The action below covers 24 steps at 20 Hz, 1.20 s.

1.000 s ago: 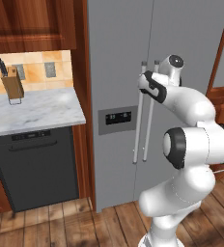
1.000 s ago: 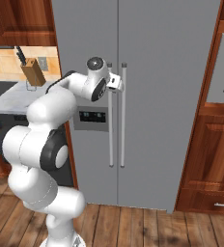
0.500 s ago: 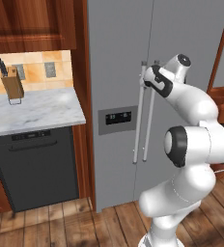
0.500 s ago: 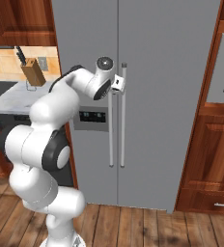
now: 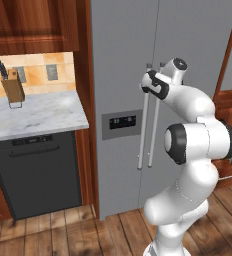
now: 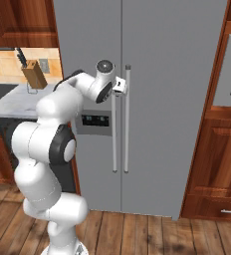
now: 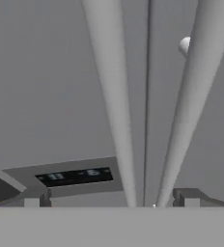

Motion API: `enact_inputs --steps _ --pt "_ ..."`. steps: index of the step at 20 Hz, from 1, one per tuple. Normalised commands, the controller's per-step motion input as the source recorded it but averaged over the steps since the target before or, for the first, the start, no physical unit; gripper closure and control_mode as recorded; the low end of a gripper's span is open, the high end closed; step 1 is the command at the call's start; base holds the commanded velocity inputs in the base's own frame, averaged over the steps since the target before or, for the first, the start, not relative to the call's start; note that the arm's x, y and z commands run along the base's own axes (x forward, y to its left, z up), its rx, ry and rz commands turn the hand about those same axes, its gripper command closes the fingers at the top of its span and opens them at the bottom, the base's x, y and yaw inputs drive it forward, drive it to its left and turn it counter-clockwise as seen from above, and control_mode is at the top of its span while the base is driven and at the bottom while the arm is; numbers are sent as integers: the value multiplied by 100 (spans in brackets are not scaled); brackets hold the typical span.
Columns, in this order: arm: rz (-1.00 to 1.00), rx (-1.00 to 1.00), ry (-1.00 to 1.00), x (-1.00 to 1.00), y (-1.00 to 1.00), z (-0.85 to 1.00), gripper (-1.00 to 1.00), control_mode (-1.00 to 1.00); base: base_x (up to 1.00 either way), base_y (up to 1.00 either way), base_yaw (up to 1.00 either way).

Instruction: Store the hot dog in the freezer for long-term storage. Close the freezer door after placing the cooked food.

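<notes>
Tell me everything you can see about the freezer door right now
The freezer door is the left, narrower half of a tall matte grey two-door refrigerator, set between wooden cabinets. It is closed, flush with the plain door beside it. A dark dispenser panel sits at mid height, and a long pale vertical bar handle runs along its right edge, next to the other door's matching bar. The open pincer hovers at the top of the handle; whether it touches the bar cannot be told.

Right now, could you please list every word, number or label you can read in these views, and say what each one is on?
No text can be read anywhere.
Dispenser panel on the freezer door: pale marks on its dark display, too blurred to read, also in the hand view.
Dishwasher: faint marks on its control strip, too small to read.
</notes>
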Motion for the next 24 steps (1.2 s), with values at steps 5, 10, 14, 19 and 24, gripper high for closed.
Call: enact_inputs --steps 5,10,14,19,24 --pt "0 -8 -15 60 2 -12 -100 -100 0 0 0" --pt "0 -7 -7 67 0 -1 -100 -100 0 0 0" --pt "0 -9 3 82 0 0 -100 -100 0 0 0" --pt "0 -11 14 87 0 0 -100 -100 0 0 0" --pt "0 -9 11 66 0 0 -100 -100 0 0 0"
